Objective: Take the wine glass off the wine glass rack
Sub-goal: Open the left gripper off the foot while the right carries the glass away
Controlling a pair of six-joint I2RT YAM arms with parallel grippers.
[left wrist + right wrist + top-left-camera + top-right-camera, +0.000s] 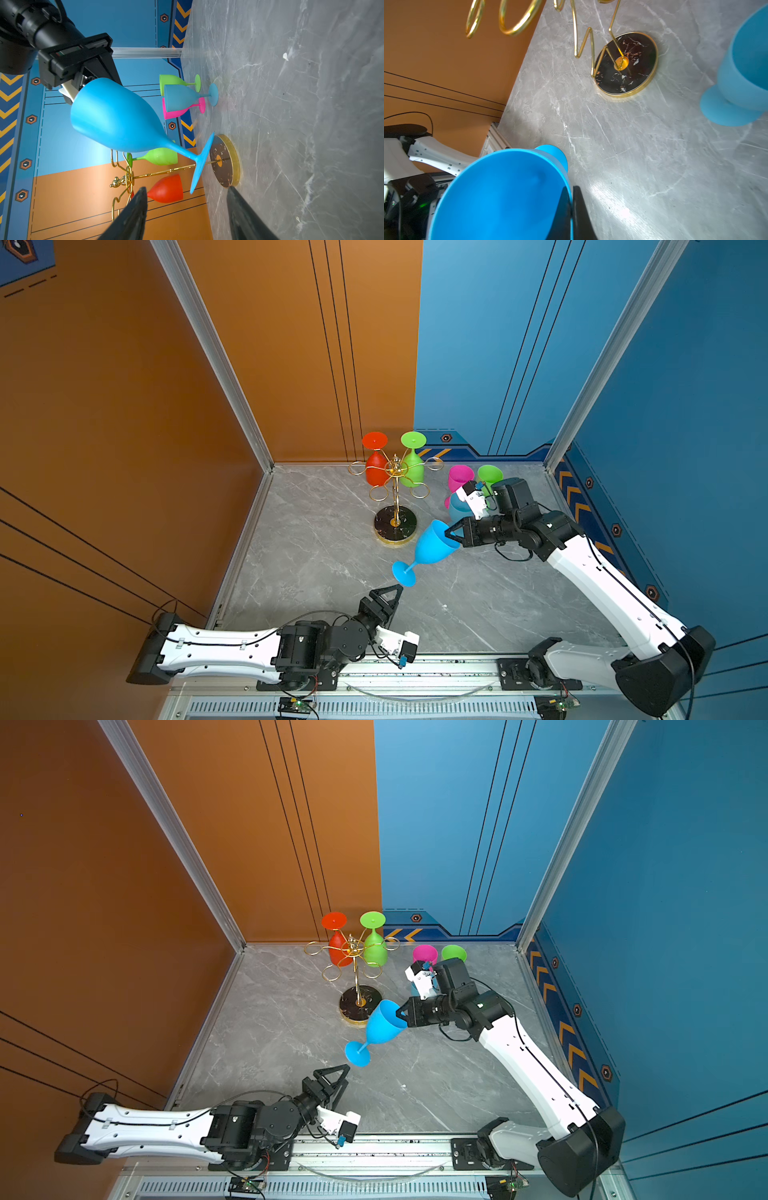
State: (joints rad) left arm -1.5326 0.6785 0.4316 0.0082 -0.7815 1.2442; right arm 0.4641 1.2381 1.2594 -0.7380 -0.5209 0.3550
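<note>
Marble table (332, 572): tilted wine glass (434, 547) pinched by rim in right gripper (449, 536), left gripper (397, 590) spread; could slip, hit rack (395, 526).

Grey marbled tabletop (316, 564), wine glass rack (384, 523) standing mid-frame, pink glass (460, 477), green glass (489, 474), pale blue glass (456, 508) upright right of it.

The left arm (216, 649) lies low along the near edge, its left gripper (397, 591) rolled on its side, jaws apart and holding nothing. The right arm (602, 585) reaches inward, its right gripper (449, 534) pinched on the rim of the blue wine glass (432, 549).
</note>
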